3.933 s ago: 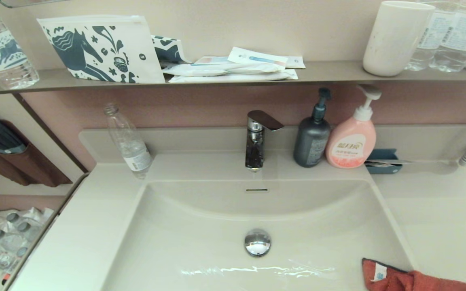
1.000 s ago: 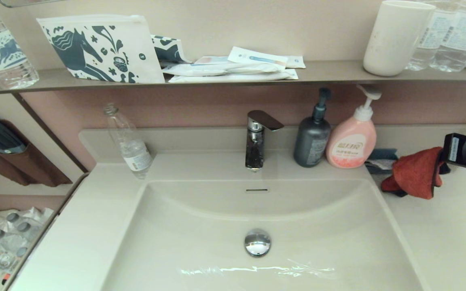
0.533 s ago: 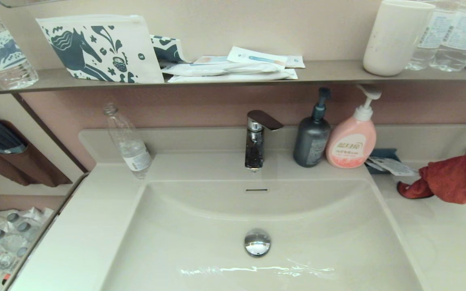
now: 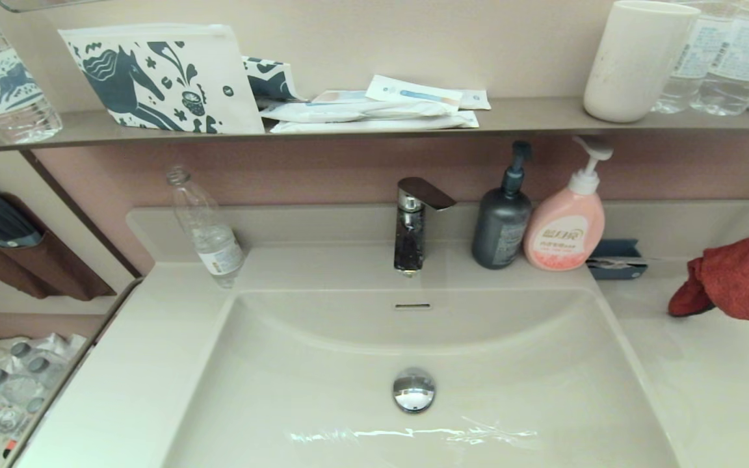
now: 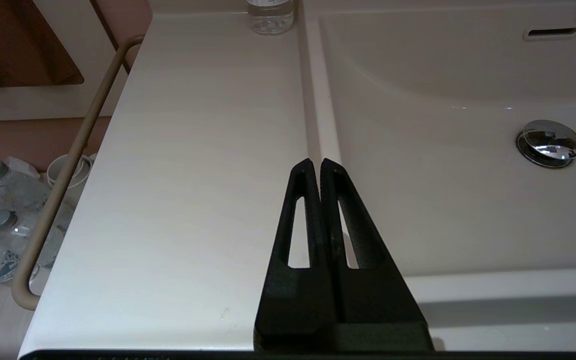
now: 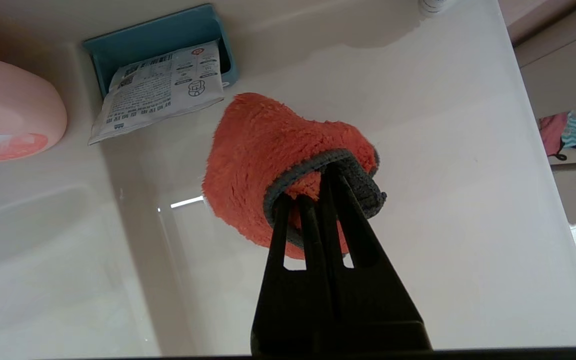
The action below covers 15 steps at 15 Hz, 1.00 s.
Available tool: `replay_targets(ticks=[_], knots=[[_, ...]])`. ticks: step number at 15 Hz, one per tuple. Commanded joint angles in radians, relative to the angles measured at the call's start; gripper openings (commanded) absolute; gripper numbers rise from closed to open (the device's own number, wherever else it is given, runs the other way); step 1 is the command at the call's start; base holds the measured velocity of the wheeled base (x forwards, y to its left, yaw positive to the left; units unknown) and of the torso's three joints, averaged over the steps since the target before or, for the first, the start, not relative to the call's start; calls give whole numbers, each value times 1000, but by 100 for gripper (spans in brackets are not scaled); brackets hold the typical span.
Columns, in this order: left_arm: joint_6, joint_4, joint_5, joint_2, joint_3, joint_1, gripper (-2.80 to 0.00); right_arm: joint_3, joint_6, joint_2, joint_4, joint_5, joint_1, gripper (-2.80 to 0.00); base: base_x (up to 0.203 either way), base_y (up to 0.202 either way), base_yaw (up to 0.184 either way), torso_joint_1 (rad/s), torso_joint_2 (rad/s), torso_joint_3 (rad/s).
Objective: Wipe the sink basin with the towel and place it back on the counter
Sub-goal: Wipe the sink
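Note:
The orange-red towel [image 4: 735, 276] hangs bunched above the counter [image 4: 706, 390] at the far right, right of the sink basin [image 4: 361, 351]. My right gripper [image 6: 308, 187] is shut on the towel [image 6: 268, 165], pinching its dark grey edge; in the head view the gripper is mostly past the frame's right edge. The basin's chrome drain plug [image 4: 413, 389] and overflow slot [image 4: 412, 305] show. My left gripper [image 5: 316, 165] is shut on nothing, parked over the counter [image 5: 193, 175] by the basin's left rim, out of the head view.
A faucet [image 4: 413, 221], a dark pump bottle [image 4: 503, 218], a pink soap bottle [image 4: 566, 224] and a blue tray [image 4: 615, 257] holding a paper sachet [image 6: 160, 92] line the back ledge. A clear bottle [image 4: 209, 231] leans at back left. A shelf [image 4: 374, 127] runs above.
The towel was lifted from the front right counter edge, swung near the blue tray, then carried rightward; it now hangs further right and slightly higher. The left arm has not moved.

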Motion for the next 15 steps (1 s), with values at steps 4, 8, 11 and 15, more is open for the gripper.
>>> replay_targets(ticks=[4, 8, 11, 15], knots=[[0, 0, 0, 2, 0, 0, -280, 65, -1, -37, -2, 38, 12, -280, 0, 0, 0, 0, 0, 0], [0, 0, 0, 2, 0, 0, -280, 138, 2, -60, -10, 57, 114, -280, 0, 0, 0, 0, 0, 0], [0, 0, 0, 2, 0, 0, -280, 155, 52, -54, -85, 47, 209, -280, 0, 0, 0, 0, 0, 0], [0, 0, 0, 2, 1, 0, -280, 238, 69, 20, -246, -52, 304, -280, 0, 0, 0, 0, 0, 0]])
